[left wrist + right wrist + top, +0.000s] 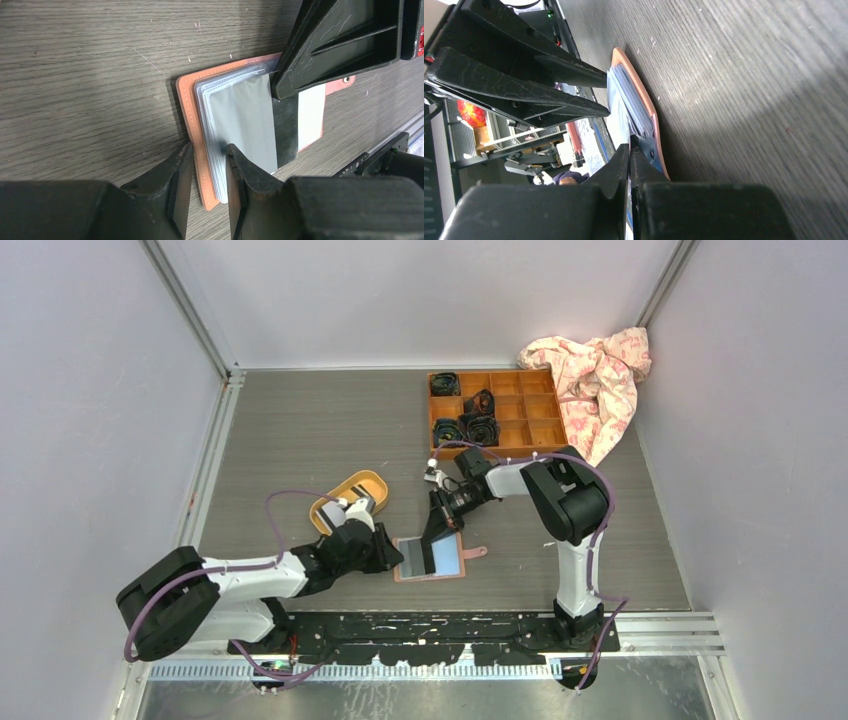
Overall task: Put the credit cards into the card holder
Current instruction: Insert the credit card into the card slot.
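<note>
Top view: the card holder is lying open on the desk, with the left arm reaching in low from the left and the right arm bending back to point down at it. The left wrist view and the top view are both showing the dark credit card, which is resting against the holder's clear sleeves with the jaws of the right gripper pinched nearly closed on it. The left gripper is straddling the holder's pink edge with its jaws partly apart; whether it is gripping cannot be told.
</note>
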Action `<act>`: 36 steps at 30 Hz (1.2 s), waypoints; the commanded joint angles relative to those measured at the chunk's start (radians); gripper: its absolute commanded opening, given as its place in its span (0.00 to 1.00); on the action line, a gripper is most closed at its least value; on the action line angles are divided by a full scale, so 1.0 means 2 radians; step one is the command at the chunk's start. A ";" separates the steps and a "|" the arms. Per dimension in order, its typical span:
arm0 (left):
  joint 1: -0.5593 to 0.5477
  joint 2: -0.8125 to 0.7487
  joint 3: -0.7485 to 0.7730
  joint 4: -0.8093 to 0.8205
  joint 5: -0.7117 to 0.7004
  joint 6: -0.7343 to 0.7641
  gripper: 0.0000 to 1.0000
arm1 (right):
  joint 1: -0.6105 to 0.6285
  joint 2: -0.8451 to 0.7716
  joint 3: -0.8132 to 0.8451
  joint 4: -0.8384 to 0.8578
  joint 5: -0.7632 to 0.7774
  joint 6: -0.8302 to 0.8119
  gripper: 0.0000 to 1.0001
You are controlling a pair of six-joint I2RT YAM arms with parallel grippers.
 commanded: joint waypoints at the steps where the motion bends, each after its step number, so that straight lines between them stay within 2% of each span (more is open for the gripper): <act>1: -0.003 -0.002 0.027 0.019 0.002 0.011 0.32 | 0.007 0.003 0.014 -0.018 0.012 -0.023 0.08; 4: -0.003 -0.021 0.024 0.011 0.000 0.014 0.34 | 0.007 0.003 0.015 -0.021 0.013 -0.024 0.09; 11: -0.005 -0.119 0.028 -0.075 -0.031 0.022 0.38 | 0.007 0.002 0.016 -0.022 0.016 -0.023 0.11; 16: -0.038 -0.142 0.049 -0.091 -0.060 0.019 0.38 | 0.007 0.004 0.015 -0.018 0.017 -0.018 0.11; 20: -0.109 -0.082 0.109 -0.096 -0.116 0.034 0.37 | 0.006 0.007 0.014 -0.014 0.017 -0.013 0.12; 24: -0.172 0.011 0.200 -0.146 -0.168 0.058 0.33 | 0.005 0.007 0.014 -0.013 0.019 -0.013 0.12; 29: -0.185 0.119 0.305 -0.231 -0.172 0.043 0.30 | 0.003 0.006 0.013 -0.014 0.023 -0.013 0.12; 36: -0.186 0.184 0.341 -0.240 -0.166 0.035 0.28 | 0.001 0.005 0.013 -0.014 0.024 -0.013 0.12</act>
